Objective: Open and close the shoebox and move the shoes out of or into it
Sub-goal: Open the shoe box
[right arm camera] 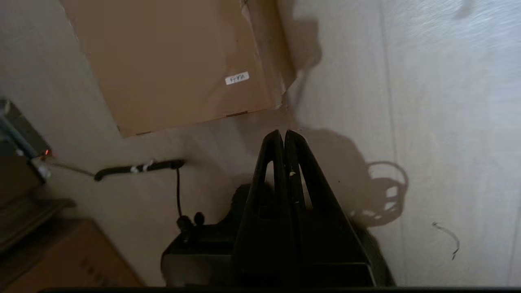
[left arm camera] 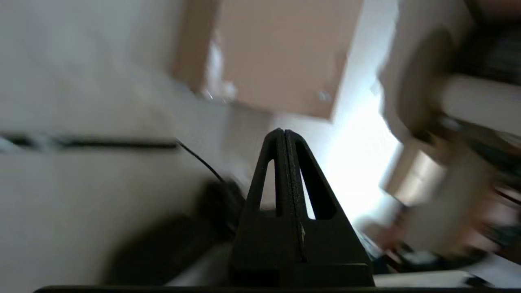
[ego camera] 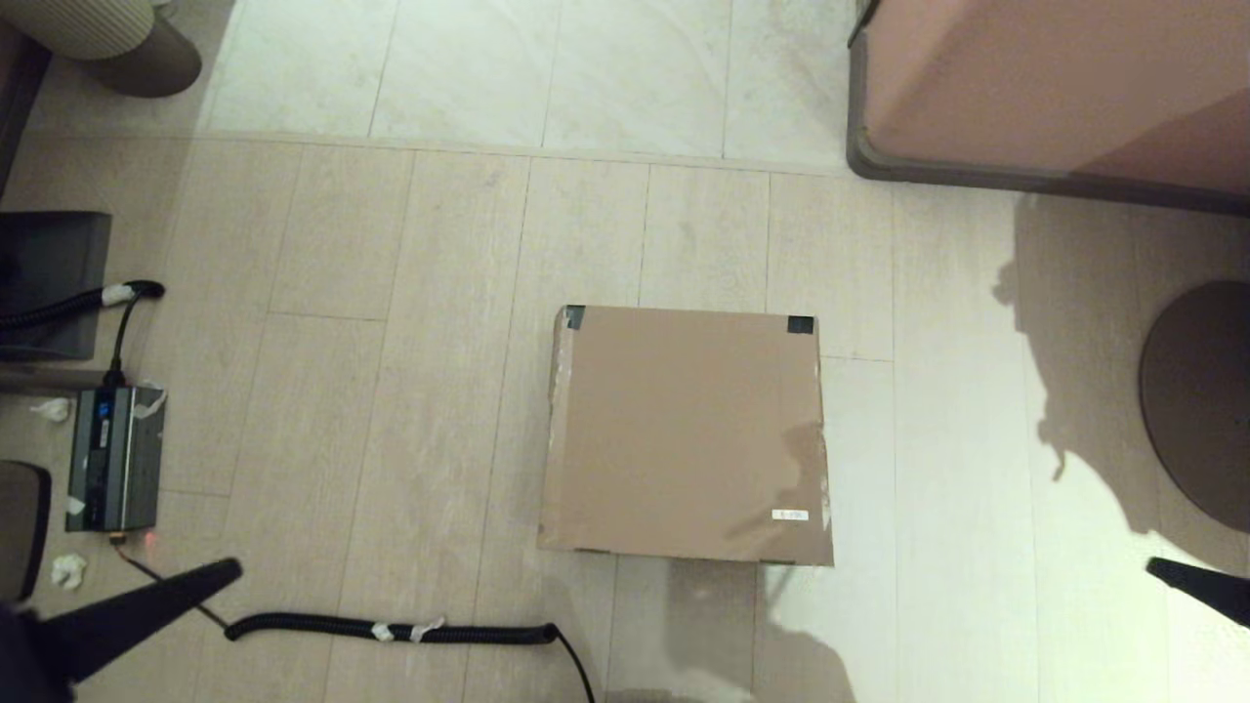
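The brown cardboard shoebox (ego camera: 684, 434) lies on the floor in the middle of the head view with its flap lid down, dark tape on its two far corners and a small white label (ego camera: 789, 515) near its front right corner. The shoes are hidden. My left gripper (ego camera: 229, 569) hangs low at the left, well apart from the box, fingers shut on nothing (left arm camera: 281, 132). At the right edge, my right gripper (ego camera: 1157, 566) is also shut and empty (right arm camera: 283, 133), short of the shoebox's (right arm camera: 171, 61) near corner.
A coiled black cable (ego camera: 391, 630) runs along the floor in front of the box. A grey power unit (ego camera: 112, 457) sits at the left. The large pink-brown furniture block (ego camera: 1055, 88) stands at the back right, and a round dark base (ego camera: 1201, 400) at the right.
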